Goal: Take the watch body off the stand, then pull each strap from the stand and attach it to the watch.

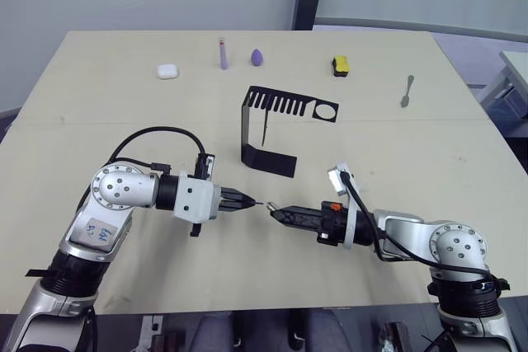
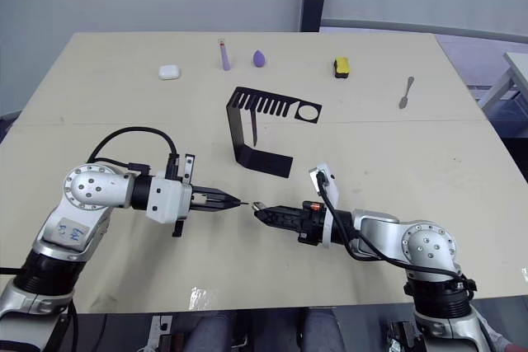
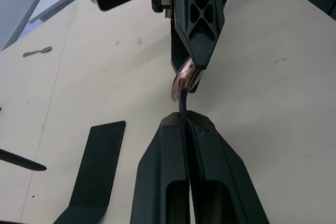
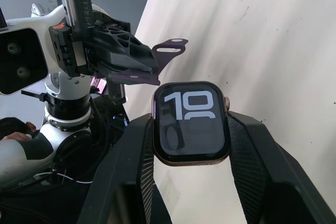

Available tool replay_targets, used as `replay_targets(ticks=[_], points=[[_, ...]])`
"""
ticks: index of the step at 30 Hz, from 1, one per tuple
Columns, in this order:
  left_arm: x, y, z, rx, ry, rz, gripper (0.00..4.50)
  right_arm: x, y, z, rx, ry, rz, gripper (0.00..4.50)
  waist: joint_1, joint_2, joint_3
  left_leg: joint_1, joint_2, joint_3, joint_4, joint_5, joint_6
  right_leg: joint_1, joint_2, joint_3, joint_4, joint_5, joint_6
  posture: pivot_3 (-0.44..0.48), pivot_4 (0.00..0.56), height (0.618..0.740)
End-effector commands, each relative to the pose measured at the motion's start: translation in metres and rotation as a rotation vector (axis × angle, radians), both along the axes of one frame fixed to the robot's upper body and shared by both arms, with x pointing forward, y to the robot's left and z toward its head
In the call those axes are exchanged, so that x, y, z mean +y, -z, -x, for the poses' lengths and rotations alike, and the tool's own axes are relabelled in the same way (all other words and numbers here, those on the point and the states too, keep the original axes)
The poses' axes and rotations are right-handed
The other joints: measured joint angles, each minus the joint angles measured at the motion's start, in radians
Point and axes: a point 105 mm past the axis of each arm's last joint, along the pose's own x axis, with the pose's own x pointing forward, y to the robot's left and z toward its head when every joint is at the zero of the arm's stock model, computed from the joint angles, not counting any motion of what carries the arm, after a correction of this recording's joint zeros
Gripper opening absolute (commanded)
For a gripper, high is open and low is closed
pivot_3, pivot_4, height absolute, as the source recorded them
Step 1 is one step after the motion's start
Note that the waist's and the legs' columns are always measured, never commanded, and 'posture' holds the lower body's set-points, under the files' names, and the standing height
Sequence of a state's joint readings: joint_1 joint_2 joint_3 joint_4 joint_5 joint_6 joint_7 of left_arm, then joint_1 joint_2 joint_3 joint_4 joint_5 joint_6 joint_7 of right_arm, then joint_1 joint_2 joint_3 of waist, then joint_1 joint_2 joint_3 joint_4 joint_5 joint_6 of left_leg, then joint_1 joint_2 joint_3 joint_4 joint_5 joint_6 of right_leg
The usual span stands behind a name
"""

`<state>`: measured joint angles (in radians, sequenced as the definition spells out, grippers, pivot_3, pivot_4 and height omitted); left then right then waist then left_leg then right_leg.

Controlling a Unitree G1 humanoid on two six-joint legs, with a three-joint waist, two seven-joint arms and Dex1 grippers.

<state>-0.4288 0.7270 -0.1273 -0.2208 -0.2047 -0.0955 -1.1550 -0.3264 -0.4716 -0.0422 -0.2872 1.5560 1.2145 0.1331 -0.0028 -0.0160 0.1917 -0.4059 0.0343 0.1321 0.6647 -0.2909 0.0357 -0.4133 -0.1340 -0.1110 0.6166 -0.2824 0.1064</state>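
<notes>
The stand (image 1: 268, 125) sits at the middle of the worktop (image 1: 99, 105), its foot flat on the surface, its wall upright and its slotted top arm reaching right toward the round hole; one thin dark strap (image 1: 265, 128) hangs down from a slot of that arm, under it. Near of the stand, the two arms lie low over the worktop, forearms about level and pointed at each other, so the gripper tips almost meet. The right gripper (image 4: 191, 129) is clamped on the watch body (image 4: 191, 123), one finger on each side of the case, the dark screen with its white marks facing the wrist camera. The left gripper (image 3: 185, 124) is closed on a second strap (image 3: 183, 100), pinched edge-on between its fingers, with a short end sticking out toward the watch body. In the eye views that strap end stops just short of the rim of the watch body (image 3: 185, 77); it is not seated in the case. In the right wrist view the strap (image 4: 137, 77) shows as a flat dark purple band just far of the case's top edge. Along the far edge of the worktop lie, from left to right, a white case (image 1: 167, 71), a thin pink stick (image 1: 222, 52), a purple drop-shaped piece (image 1: 258, 57) and a yellow-and-black block (image 1: 340, 65); a spoon (image 1: 407, 91) lies farther right.
</notes>
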Motion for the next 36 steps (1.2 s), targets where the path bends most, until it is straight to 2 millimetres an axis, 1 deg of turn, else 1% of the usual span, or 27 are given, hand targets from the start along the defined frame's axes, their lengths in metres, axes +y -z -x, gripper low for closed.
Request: replay_targets(ticks=[1,16,26,36], points=[[-0.003,-0.007,0.000,-0.037,0.005,0.010,0.00,0.004,-0.009,0.006,-0.032,-0.024,-0.029,1.51,0.000,0.000,0.000,0.000,0.000,0.000,0.000,0.000,0.000,0.000,0.000,0.000,0.000,0.000,0.000,0.000,0.150,0.740],[-0.008,-0.006,-0.002,-0.036,0.002,0.014,0.00,0.006,-0.009,0.008,-0.029,-0.033,-0.033,1.51,0.000,0.000,0.000,0.000,0.000,0.000,0.000,0.000,0.000,0.000,0.000,0.000,0.000,0.000,0.000,0.000,0.150,0.740],[-0.011,-0.004,0.002,-0.019,0.024,0.013,0.00,0.006,-0.009,0.007,-0.030,-0.029,-0.033,1.51,0.000,0.000,0.000,0.000,0.000,0.000,0.000,0.000,0.000,0.000,0.000,0.000,0.000,0.000,0.000,0.000,0.150,0.740],[-0.016,-0.002,0.002,-0.018,0.024,0.012,0.00,0.006,-0.008,0.007,-0.031,-0.033,-0.025,1.51,0.000,0.000,0.000,0.000,0.000,0.000,0.000,0.000,0.000,0.000,0.000,0.000,0.000,0.000,0.000,0.000,0.150,0.740]])
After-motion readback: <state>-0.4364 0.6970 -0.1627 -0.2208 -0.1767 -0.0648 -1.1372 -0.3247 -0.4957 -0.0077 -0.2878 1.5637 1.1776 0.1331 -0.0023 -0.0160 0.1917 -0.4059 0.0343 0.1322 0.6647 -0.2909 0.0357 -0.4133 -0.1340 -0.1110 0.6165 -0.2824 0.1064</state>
